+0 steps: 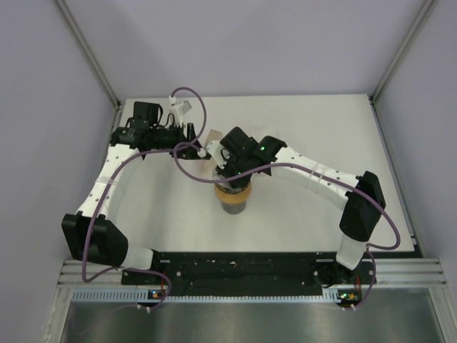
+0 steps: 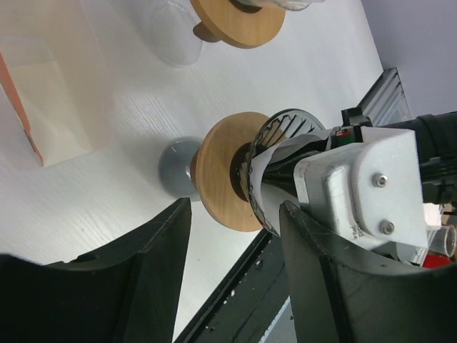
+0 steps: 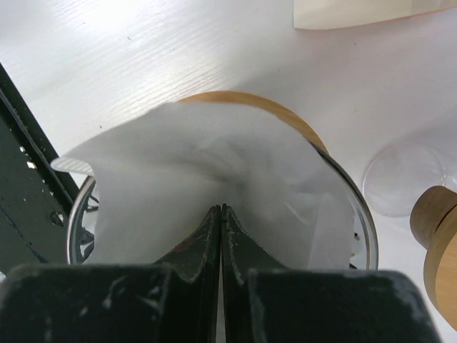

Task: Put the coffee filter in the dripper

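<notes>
The dripper (image 3: 335,168), a glass cone with a wooden collar (image 2: 221,171), stands on a dark cup (image 1: 233,204) at mid-table. The white coffee filter (image 3: 207,164) lies inside the cone, its edge rising above the rim on the left. My right gripper (image 3: 221,209) is shut, with its tips pressed down into the middle of the filter and no paper visible between them. In the top view my right gripper (image 1: 232,171) sits directly over the dripper (image 1: 233,191). My left gripper (image 2: 235,207) is open beside the dripper with nothing between its fingers. From above, my left gripper (image 1: 201,148) is just left of the dripper.
A cream paper packet with an orange edge (image 2: 43,86) lies flat behind the dripper. A second wooden-collared piece (image 2: 239,18) and a clear glass vessel (image 2: 175,36) stand nearby. The black base rail (image 2: 235,300) runs along the table's near edge.
</notes>
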Robot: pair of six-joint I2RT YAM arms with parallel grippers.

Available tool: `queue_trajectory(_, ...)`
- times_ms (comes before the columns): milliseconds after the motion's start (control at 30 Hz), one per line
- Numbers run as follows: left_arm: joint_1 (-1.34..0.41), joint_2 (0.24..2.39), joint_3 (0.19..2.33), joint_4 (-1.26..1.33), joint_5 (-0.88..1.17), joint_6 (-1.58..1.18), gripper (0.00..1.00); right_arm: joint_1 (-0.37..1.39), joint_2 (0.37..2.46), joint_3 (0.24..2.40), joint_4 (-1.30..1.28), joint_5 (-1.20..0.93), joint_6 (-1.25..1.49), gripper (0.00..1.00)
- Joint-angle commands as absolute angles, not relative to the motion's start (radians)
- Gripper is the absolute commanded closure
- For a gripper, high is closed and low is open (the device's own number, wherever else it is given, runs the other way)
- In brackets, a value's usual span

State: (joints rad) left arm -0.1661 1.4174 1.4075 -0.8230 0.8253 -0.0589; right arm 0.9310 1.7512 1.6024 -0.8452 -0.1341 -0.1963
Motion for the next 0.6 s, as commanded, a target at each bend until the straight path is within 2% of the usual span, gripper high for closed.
queue_trajectory(0,-0.172,1.371,1.330,-0.743,0.874,-0.181,0.41,0.965,1.810,1.715,-0.940,-0.103,-0.216,1.00)
queue_trajectory(367,-0.169,1.321,1.246,-0.756,0.854,-0.368,0.42,0.989,1.905,1.746,-0.985,-0.049,-0.152,1.00)
queue_trajectory(567,-0.164,1.305,1.230,-0.767,0.851,-0.446,0.45,0.994,1.963,1.767,-0.986,-0.015,-0.048,1.00)
